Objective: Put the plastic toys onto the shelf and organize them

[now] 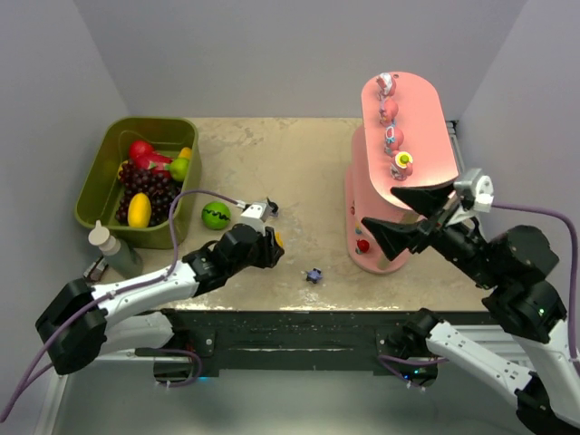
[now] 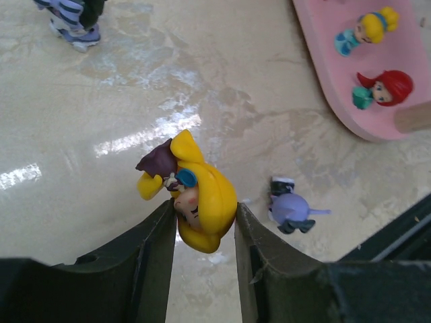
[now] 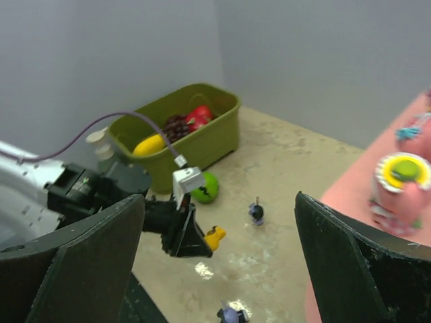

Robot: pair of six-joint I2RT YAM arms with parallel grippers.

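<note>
The beige mottled tabletop (image 1: 272,172) carries a tall pink three-tier shelf (image 1: 433,122) at the far right, its round-ended boards stacked one above another. At the far left sits an olive-green rectangular plastic bin (image 1: 93,190) filled with fake fruit. A clear bottle with a white cap (image 1: 112,248) stands just near of the bin.

The right gripper (image 1: 381,208) hangs beside the near end of the shelf's top board with its fingers spread wide and nothing between them. The left gripper (image 2: 202,215) is low over the near middle of the table. Its two dark fingers (image 2: 151,249) press on either side of a yellow-haired plastic figurine (image 2: 202,202), which has a round pink-cheeked face, a blue eye and a dark purple bow. The figurine is held clear of the table.

A round green ball with a black zigzag (image 1: 216,215) lies just right of the bin.

Four small pinkish figurines (image 1: 389,111) stand in a row along the left side of the top board, the nearest one topped in yellow-green (image 1: 402,163). On the bottom board, the left wrist view shows a blonde figurine in teal (image 2: 367,30) and a red-haired figurine (image 2: 384,87) lying side by side.

A tiny pale purple figurine (image 1: 314,275) lies on the table right of the left gripper, apart from it. A dark striped figurine (image 1: 271,207) stands farther back, right of the ball.
</note>
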